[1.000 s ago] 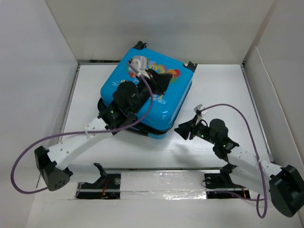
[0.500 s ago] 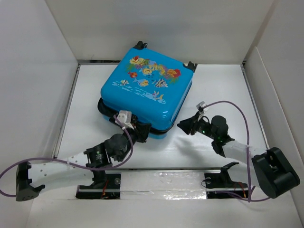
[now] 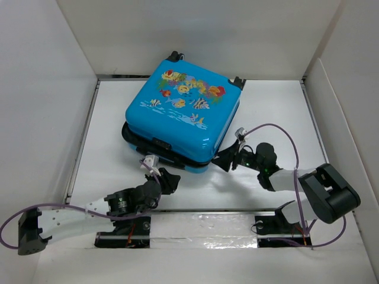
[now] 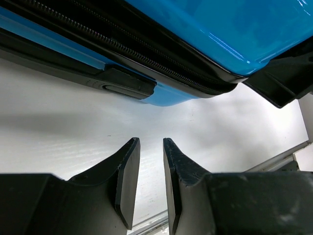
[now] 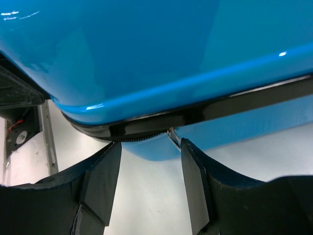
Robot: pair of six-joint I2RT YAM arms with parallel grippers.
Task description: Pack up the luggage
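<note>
Luggage [image 3: 183,112]: is lying flat and closed on the table [image 3: 278,112], fish print up, toward the far wall.
Left gripper [image 4: 149,142]: is hovering just off the near edge, fingers narrowly parted, gripping nothing.
Right gripper [image 5: 150,144]: is sitting at the near right corner, fingers moderately spread below the zip seam [image 5: 205,110], clamping nothing.

left end effector [image 3: 169,178]: low, level, fingers slightly parted, empty
right end effector [image 3: 220,161]: low, level, fingers parted wider

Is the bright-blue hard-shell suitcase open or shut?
Shut: the bright-blue hard-shell suitcase lies flat, both shells meeting along the black zipper seam. Whether it is fully zipped, I cannot tell.
</note>
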